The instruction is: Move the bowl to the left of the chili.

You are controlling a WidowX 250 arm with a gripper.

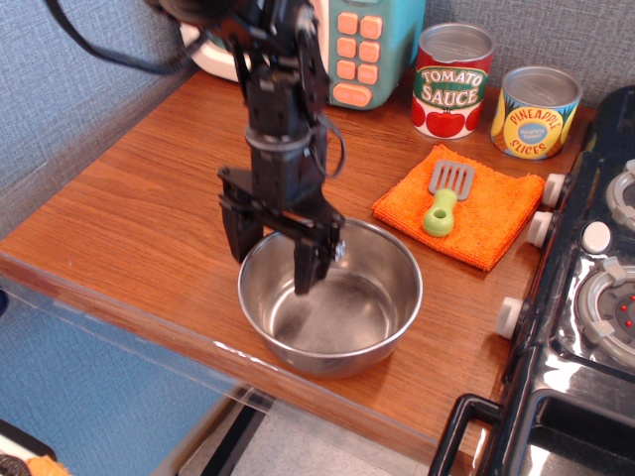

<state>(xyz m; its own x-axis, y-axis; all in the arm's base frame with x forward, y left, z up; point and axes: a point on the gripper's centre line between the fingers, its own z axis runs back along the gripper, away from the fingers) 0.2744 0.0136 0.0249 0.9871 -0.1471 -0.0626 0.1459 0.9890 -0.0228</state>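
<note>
Because it is a wide shell of thin-looking polished steel, the bowl [330, 296] will probably handle as stiff and fairly light, but slick: a pinch on its smooth wall could slide, and a push would likely send it skating over the wooden desk [139, 208]. Its rolled rim looks like the sensible place to take hold, one finger inside and one outside, since the bowl is far too broad to span whole. It sits upright and empty near the front edge of the desk, ahead of the orange cloth [458, 206] that carries the green-handled spatula [444, 194], with the two cans [452, 79] well behind it.

Poised over the bowl's rear-left rim, the end effector [270, 256] has its fingers spread apart with nothing between them. One finger [236, 232] hangs outside the wall on the left, and the other reaches down inside the bowl, so the rim lies between them; whether either finger touches the metal I cannot tell. That straddle suits a rim pinch, in my judgement.

Smallest of the task's things, the chili does not show at all; the arm may be hiding it.
</note>
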